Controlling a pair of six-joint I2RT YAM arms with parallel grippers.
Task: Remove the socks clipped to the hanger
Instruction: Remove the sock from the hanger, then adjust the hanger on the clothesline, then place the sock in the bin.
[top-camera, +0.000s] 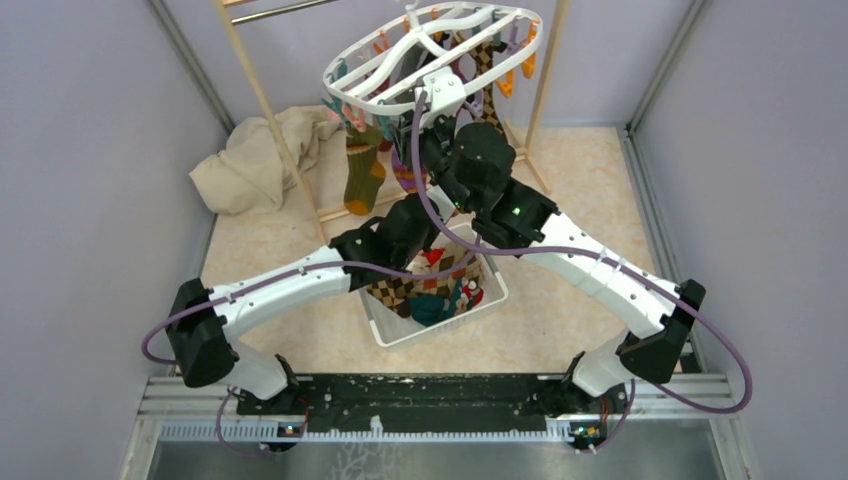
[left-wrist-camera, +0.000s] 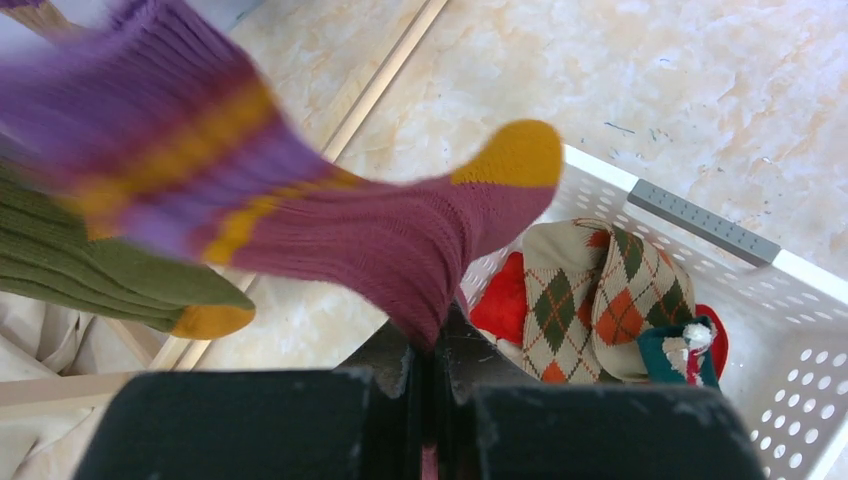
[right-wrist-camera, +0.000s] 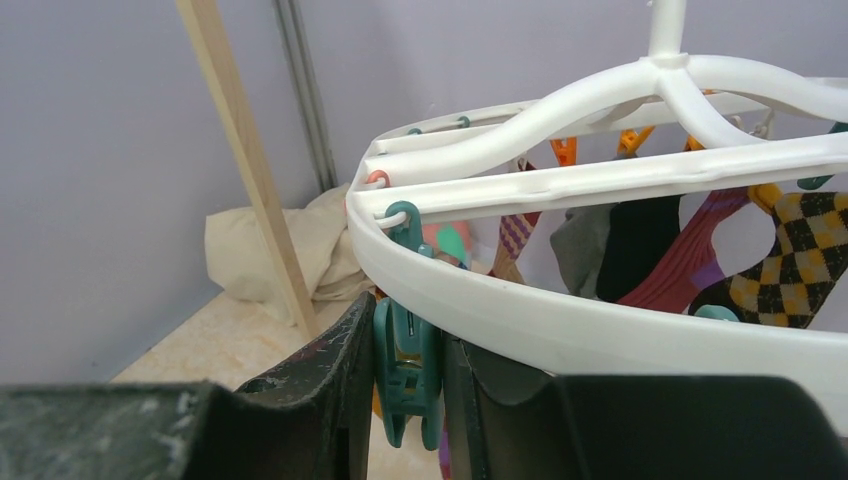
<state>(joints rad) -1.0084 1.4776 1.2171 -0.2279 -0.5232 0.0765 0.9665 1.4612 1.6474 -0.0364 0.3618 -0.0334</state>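
The white oval hanger (top-camera: 372, 101) hangs from the wooden rack, with socks dangling from its pegs. My right gripper (right-wrist-camera: 408, 345) is raised to the hanger's rim (right-wrist-camera: 560, 320), its two fingers pressed on either side of a teal peg (right-wrist-camera: 405, 365). My left gripper (left-wrist-camera: 437, 342) is shut on the foot end of a maroon and purple sock (left-wrist-camera: 380, 235) with yellow stripes and a yellow heel, which stretches up and to the left. A green sock (left-wrist-camera: 90, 265) hangs beside it. More socks, among them a brown-yellow check one (right-wrist-camera: 790, 270), hang further round.
A white mesh basket (top-camera: 492, 290) stands on the floor between the arms with several socks in it, including argyle ones (left-wrist-camera: 600, 300). Wooden rack poles (top-camera: 270, 130) slant beside the hanger. A beige cloth (top-camera: 255, 165) lies bunched at the back left.
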